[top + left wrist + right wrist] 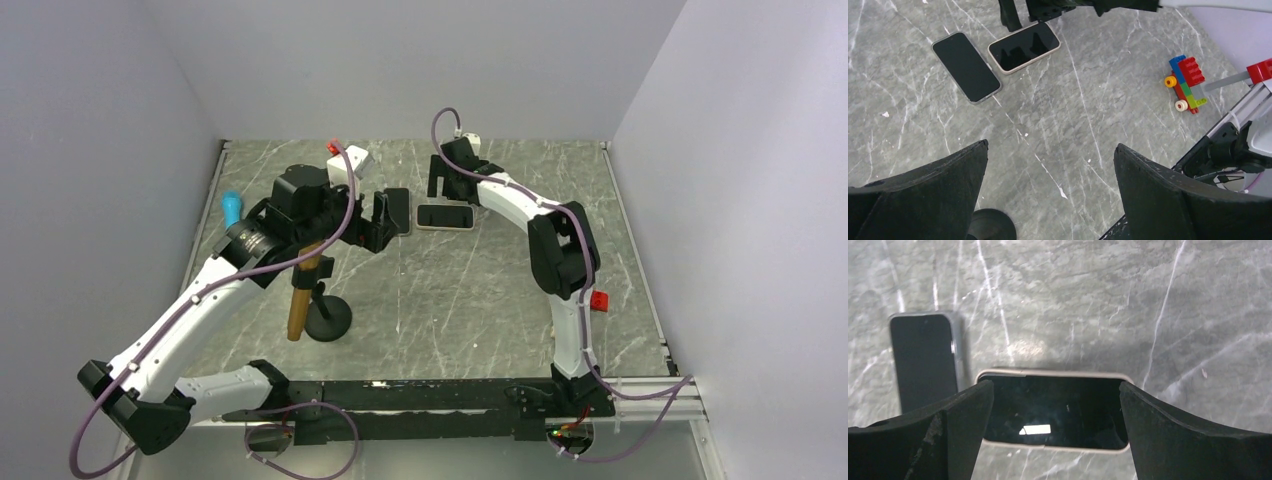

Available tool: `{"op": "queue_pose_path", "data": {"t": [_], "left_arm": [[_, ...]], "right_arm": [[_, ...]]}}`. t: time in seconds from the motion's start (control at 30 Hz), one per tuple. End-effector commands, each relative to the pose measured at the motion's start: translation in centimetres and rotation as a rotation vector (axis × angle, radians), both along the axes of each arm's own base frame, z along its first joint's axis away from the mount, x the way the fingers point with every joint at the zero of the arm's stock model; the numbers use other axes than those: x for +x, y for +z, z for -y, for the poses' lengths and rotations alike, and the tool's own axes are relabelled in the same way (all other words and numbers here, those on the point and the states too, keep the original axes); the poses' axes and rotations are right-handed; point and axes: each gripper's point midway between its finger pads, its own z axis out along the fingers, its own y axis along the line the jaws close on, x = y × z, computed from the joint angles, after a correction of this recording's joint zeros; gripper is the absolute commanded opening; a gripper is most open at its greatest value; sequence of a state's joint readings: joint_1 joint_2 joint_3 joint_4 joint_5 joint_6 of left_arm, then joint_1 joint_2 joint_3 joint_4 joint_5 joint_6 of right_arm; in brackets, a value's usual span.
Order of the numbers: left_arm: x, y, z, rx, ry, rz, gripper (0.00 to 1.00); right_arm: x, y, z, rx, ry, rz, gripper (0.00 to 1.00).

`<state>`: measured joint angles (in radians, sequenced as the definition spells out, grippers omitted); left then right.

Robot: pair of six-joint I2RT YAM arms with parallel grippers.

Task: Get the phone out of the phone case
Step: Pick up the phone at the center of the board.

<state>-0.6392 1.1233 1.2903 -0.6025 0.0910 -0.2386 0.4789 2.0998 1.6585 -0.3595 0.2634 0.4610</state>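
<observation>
- Our right gripper hangs released, jaws wide, above the cream-cased phone lying flat on the table.
- Our left gripper is released too, holding nothing.
- A dark slab lies just beside the phone.

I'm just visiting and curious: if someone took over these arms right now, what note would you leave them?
Left tool: open, empty, hovering above the table, short of both phones.
Right tool: open, empty, directly over the cased phone, not gripping it.
Things: the phone lies screen-up in its cream case; a second dark phone lies beside it.
Done: nothing visible; the phone appears to be inside the case.
Left: hold the case and work the phone out.
</observation>
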Motion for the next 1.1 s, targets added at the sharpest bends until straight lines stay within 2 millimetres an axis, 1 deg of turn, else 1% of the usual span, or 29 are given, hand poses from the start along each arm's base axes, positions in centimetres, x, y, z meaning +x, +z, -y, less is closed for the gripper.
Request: {"op": "queue_pose_path", "data": {"t": [0.0,0.13,0.27,0.37,0.47,0.53,0.57,0.6,0.67,0.7,0.73,0.8,0.87,0.93,1.03,1.07], "left_arm": [[-0.7,2.2,0.8,-0.039,-0.074,0.066,0.99],[-0.1,3.7,1.2,-0.039,-0.084,0.1,1.0],[1.0,5.5,1.5,-0.031,-0.075,0.149,0.99],[2.0,7.3,1.7,-0.031,-0.065,0.189,0.99],[2.6,8.9,2.0,-0.035,-0.066,0.228,0.99],[2.7,9.6,2.3,-0.036,-0.084,0.25,0.99],[2.8,9.9,2.5,-0.032,-0.099,0.26,0.99],[2.8,10.0,2.6,-0.029,-0.104,0.268,0.99],[2.9,10.1,2.5,-0.019,-0.109,0.28,0.99],[2.9,10.0,2.4,-0.015,-0.108,0.286,0.99],[2.9,9.9,2.4,-0.013,-0.11,0.291,0.99],[2.8,9.5,2.5,-0.011,-0.119,0.291,1.0],[2.5,8.7,2.6,-0.009,-0.132,0.281,0.99],[2.1,7.7,2.7,-0.015,-0.148,0.271,0.99],[1.5,5.6,2.6,-0.011,-0.164,0.251,0.99],[1.3,5.4,2.5,-0.007,-0.167,0.251,0.99]], "right_arm": [[3.1,1.0,0.1,0.025,0.037,0.068,1.0],[3.5,-1.0,0.3,0.014,0.07,0.02,1.0],[2.5,-3.0,-0.4,0.039,0.103,-0.055,1.0],[1.2,-3.8,-0.7,0.08,0.106,-0.096,1.0],[-0.6,-4.1,-1.1,0.135,0.102,-0.127,1.0],[-2.0,-4.3,-1.4,0.175,0.107,-0.149,1.0],[-3.2,-4.8,-1.6,0.194,0.113,-0.181,1.0],[-3.8,-4.5,-1.9,0.214,0.117,-0.192,1.0],[-6.1,-4.9,-2.4,0.246,0.135,-0.23,1.0],[-7.0,-4.7,-2.7,0.259,0.147,-0.235,1.0],[-7.9,-4.6,-3.1,0.261,0.16,-0.238,1.0],[-9.2,-4.6,-3.0,0.223,0.16,-0.244,1.0],[-9.7,-4.9,-2.1,0.149,0.12,-0.266,1.0],[-10.0,-5.4,-1.6,0.071,0.14,-0.283,1.0],[-10.5,-5.6,-2.2,-0.027,0.229,-0.261,1.0],[-10.8,-5.7,-2.6,-0.054,0.26,-0.254,1.0]]}}
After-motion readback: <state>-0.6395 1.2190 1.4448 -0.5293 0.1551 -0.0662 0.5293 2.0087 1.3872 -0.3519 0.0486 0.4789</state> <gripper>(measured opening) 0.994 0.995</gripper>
